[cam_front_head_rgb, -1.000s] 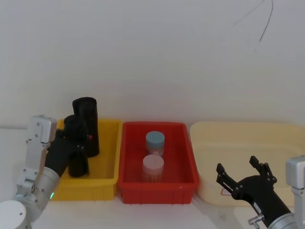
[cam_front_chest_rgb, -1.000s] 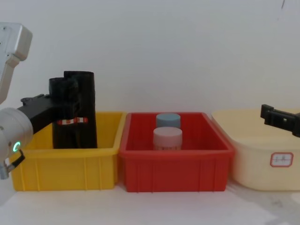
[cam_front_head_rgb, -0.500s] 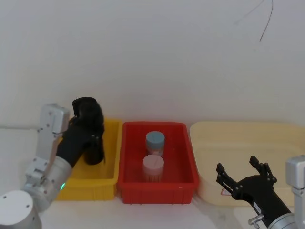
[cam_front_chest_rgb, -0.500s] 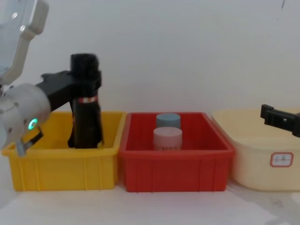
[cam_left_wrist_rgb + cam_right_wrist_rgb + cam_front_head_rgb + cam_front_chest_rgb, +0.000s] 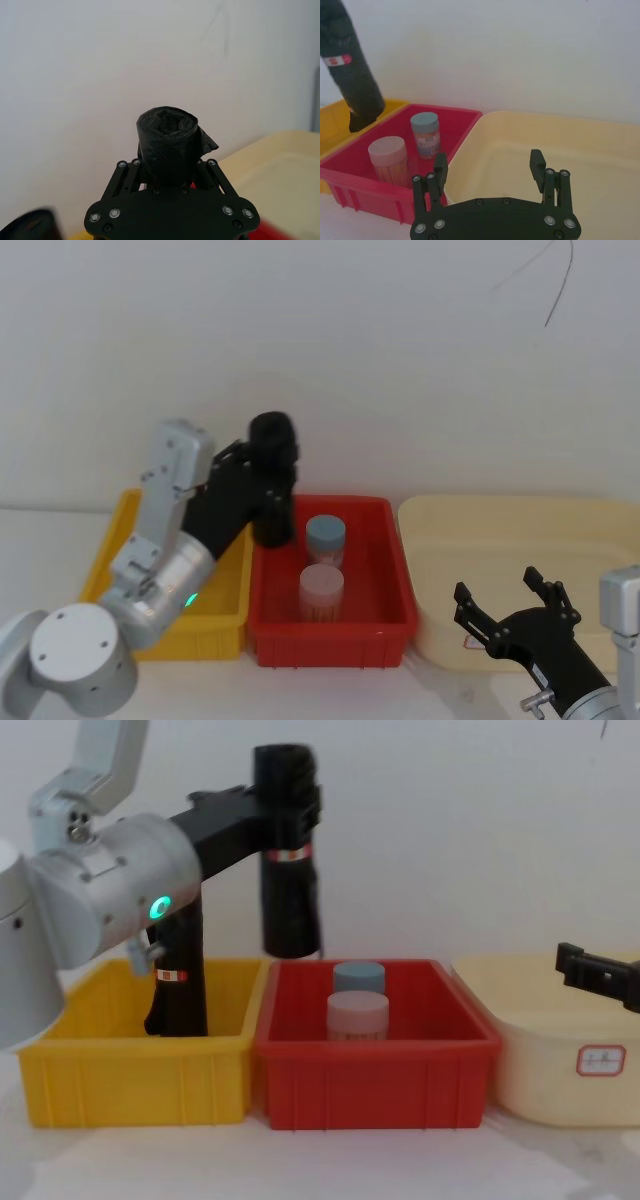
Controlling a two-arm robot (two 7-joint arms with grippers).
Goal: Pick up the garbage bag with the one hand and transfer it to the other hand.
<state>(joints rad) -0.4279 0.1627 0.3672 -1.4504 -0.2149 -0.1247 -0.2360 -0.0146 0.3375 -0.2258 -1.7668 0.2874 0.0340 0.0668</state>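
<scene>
Chest view: the left gripper point(image 5: 293, 804) grips the bag point(image 5: 289, 905) upright in the air, above where the yellow bin point(image 5: 130, 1075) meets the red bin point(image 5: 375, 1080). The right gripper point(image 5: 497, 592), near the cream bin point(image 5: 530, 1020), gapes wide, empty.

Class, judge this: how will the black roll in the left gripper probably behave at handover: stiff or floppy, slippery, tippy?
The garbage bag stands straight in the left gripper, so it is probably stiff enough to pass. Its glossy plastic may slip in a light pinch. Tall and narrow, it would likely tip if stood down.
</scene>
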